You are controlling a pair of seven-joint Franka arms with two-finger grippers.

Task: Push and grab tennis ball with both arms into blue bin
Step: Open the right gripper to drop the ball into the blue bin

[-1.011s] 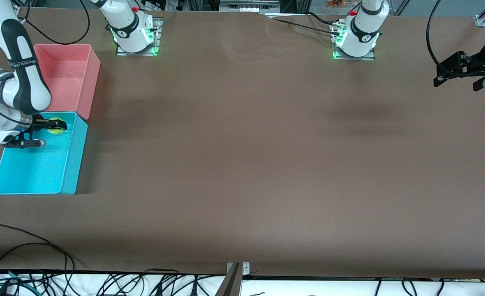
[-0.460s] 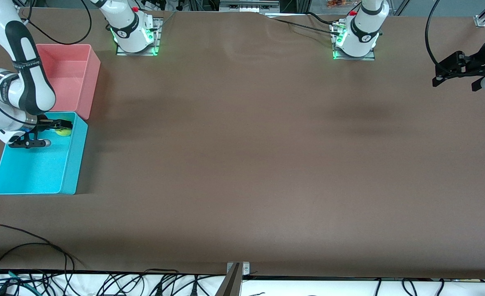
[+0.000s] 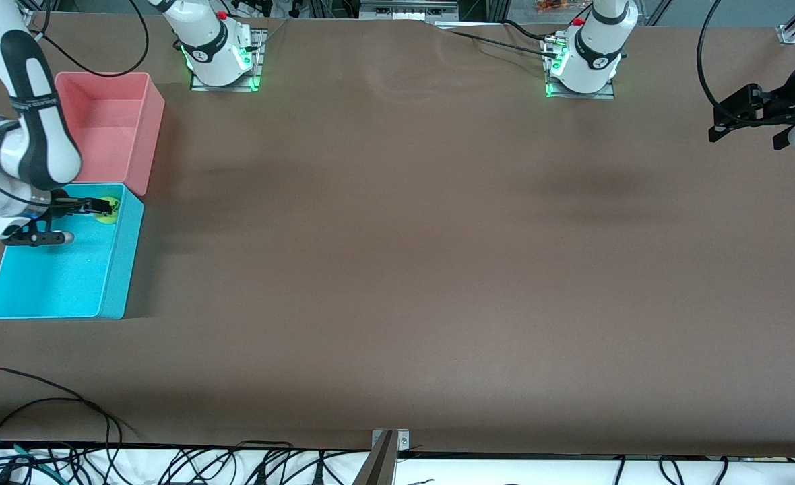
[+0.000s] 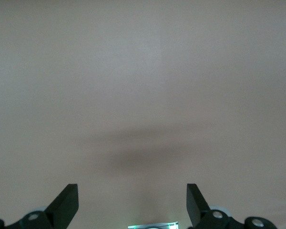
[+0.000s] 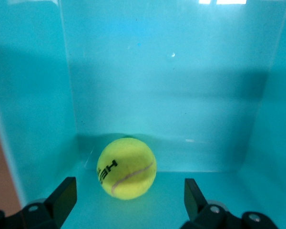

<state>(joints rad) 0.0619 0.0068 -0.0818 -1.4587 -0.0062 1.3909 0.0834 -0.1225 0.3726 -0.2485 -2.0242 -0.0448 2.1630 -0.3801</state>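
The right hand (image 3: 67, 221) is hanging low inside the blue bin (image 3: 118, 269) with its fingers spread wide and nothing between them. The tennis ball (image 5: 127, 168) is sitting free on the bin floor, tucked in the corner nearest the pink bin (image 3: 151, 128), just past the fingertips. So I'd say the drop part is basically done, ball's in the bin.

The right arm is coming in bent over the end of the table, forearm angled down, hand pointing nearly straight down into the bin.

The left hand (image 3: 748, 121) is hovering over the table (image 3: 397, 269) way off at the left arm's end, fingers also spread and gripping nothing, just waiting.

Next move, I'm guessing, is simply lifting the right hand straight up out of the bin without clipping a wall or nudging the ball.
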